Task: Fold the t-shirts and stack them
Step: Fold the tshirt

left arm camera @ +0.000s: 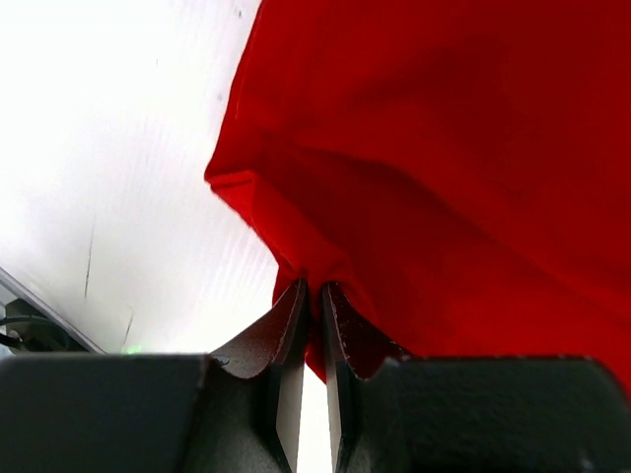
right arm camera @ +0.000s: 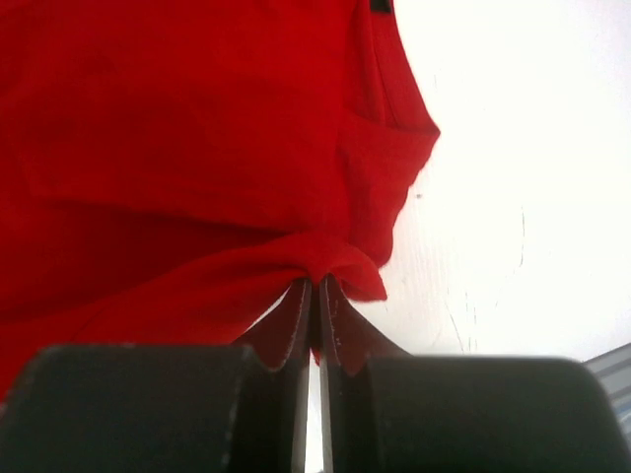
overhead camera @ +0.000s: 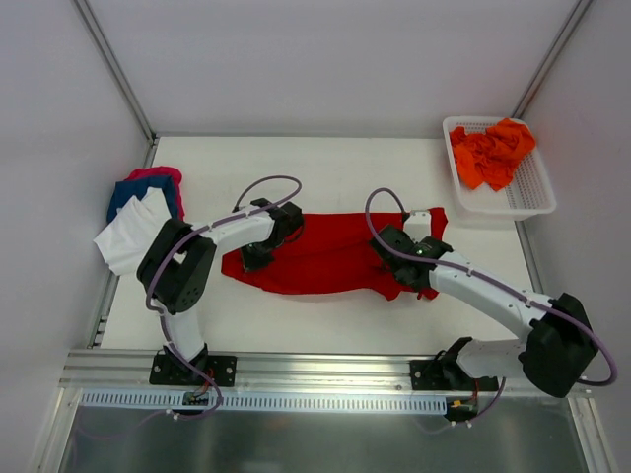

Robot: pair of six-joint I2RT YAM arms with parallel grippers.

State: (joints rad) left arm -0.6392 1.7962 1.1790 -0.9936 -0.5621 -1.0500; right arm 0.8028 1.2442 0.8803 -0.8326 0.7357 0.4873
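I count one red tee [overhead camera: 335,258], three more at the worktop's [overhead camera: 345,168] left edge, pink [overhead camera: 156,175], blue [overhead camera: 126,195], white [overhead camera: 131,238], and one basket [overhead camera: 530,193]; its orange tees [overhead camera: 491,154] I can't count.

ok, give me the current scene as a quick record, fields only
centre of table: red t-shirt, lying lengthwise left to right
left gripper: shut on the red t-shirt's left end
right gripper: shut on its right end
pile at far left: white t-shirt, blue t-shirt, pink t-shirt
basket: far right, holds crumpled orange t-shirts
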